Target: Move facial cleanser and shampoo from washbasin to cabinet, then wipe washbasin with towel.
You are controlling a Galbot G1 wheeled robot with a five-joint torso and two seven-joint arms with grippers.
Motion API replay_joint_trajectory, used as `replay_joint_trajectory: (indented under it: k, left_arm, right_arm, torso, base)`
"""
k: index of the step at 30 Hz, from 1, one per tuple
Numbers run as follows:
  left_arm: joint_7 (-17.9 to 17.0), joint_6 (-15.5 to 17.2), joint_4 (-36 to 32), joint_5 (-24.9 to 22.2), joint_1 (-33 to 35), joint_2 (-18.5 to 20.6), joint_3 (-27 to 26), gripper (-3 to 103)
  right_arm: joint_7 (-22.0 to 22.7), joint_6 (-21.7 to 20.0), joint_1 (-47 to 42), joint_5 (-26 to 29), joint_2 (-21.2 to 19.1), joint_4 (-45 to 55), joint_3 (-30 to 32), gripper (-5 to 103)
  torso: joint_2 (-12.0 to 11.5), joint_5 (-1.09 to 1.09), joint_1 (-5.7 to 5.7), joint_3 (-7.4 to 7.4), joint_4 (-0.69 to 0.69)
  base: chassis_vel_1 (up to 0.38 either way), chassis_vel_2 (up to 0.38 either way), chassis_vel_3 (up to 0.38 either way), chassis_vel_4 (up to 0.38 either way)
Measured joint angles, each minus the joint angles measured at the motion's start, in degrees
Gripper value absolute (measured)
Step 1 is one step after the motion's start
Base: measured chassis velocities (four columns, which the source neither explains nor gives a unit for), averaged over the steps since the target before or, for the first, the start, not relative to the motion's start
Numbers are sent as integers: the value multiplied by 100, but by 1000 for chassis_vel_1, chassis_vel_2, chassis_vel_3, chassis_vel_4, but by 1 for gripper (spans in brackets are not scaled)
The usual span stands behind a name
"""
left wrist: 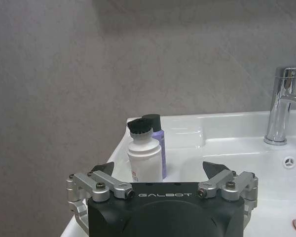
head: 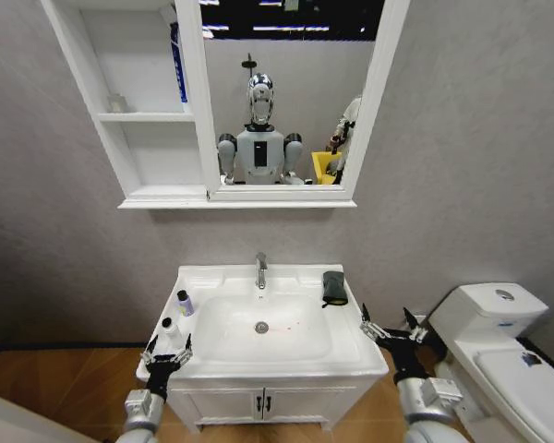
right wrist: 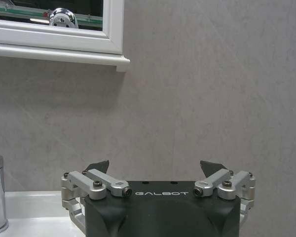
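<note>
Both 2 bottles, a white black-capped one and a purple one, stand on the white ceramic washbasin's left rim; the white shelved cabinet awaits them. The dark folded towel lies untouched by the chrome tap. Left gripper and right gripper hover spread wide, empty.

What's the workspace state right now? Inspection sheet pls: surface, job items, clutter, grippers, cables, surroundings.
Surface: washbasin white; faint reddish marks in the bowl near the drain.
Job's things: white bottle and purple bottle, both black-capped, upright on the basin's left ledge; towel folded on the right rear ledge; cabinet above left, with a blue item and a small clear item on its upper shelf.
Clutter: nothing seen.
Grippers: left gripper at the basin's front left corner, jaws open, empty; right gripper off the basin's right edge, jaws open, empty.
Cables: nothing seen.
Surroundings: toilet on the right; grey wall; mirror beside the cabinet.
</note>
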Motion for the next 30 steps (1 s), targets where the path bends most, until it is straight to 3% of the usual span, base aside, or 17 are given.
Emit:
replay_joint_trajectory:
  k: [3, 5, 8, 10, 11, 13, 14, 16, 19, 30]
  left_arm:
    - [0, 48, 4, -10, -58, -2, 14, 95]
    - [0, 116, 23, -20, -104, -6, 45, 80]
    - [0, 136, 36, -34, -118, -12, 54, 74]
    - [0, 206, 38, -91, -133, -19, 66, 63]
    - [0, 206, 38, -91, -133, -19, 66, 63]
    - [0, 218, 53, -99, -163, -25, 59, 52]
    - [0, 218, 53, -99, -163, -25, 59, 52]
    - [-1, 224, 87, -103, -200, -32, 49, 41]
    - [-9, 248, 109, -109, -232, -42, 46, 32]
    - [-8, 260, 108, -151, -236, -56, -4, 30]
  right_arm:
    - [0, 0, -5, 9, 0, 0, 1, 100]
    - [0, 0, -8, 13, 8, 0, -8, 100]
    - [0, 0, -12, 13, 13, 0, -15, 100]
    - [1, 0, -25, 18, 13, 2, -16, 100]
    - [1, 0, -25, 18, 13, 2, -16, 100]
    - [0, 0, -30, 30, 8, 11, -11, 100]
    - [0, 0, -30, 30, 8, 11, -11, 100]
    - [1, 0, -36, 35, 12, 14, -16, 100]
    - [1, 0, -45, 35, 14, 17, -23, 100]
    - [1, -3, -40, 22, 8, 36, -35, 100]
  torso:
    - [0, 0, 0, 0, 0]
    - [0, 0, 0, 0, 0]
    - [0, 0, 0, 0, 0]
    - [0, 0, 0, 0, 0]
    - [0, 0, 0, 0, 0]
    - [0, 0, 0, 0, -1]
    - [0, 0, 0, 0, -1]
    - [0, 0, 0, 0, 0]
    - [0, 1, 0, 0, 0]
    - [0, 0, 0, 0, -1]
  base:
    - [0, 0, 0, 0]
    - [0, 0, 0, 0]
    - [0, 0, 0, 0]
    - [0, 0, 0, 0]
    - [0, 0, 0, 0]
    - [0, 0, 0, 0]
    - [0, 0, 0, 0]
    - [0, 0, 0, 0]
    - [0, 0, 0, 0]
    - [0, 0, 0, 0]
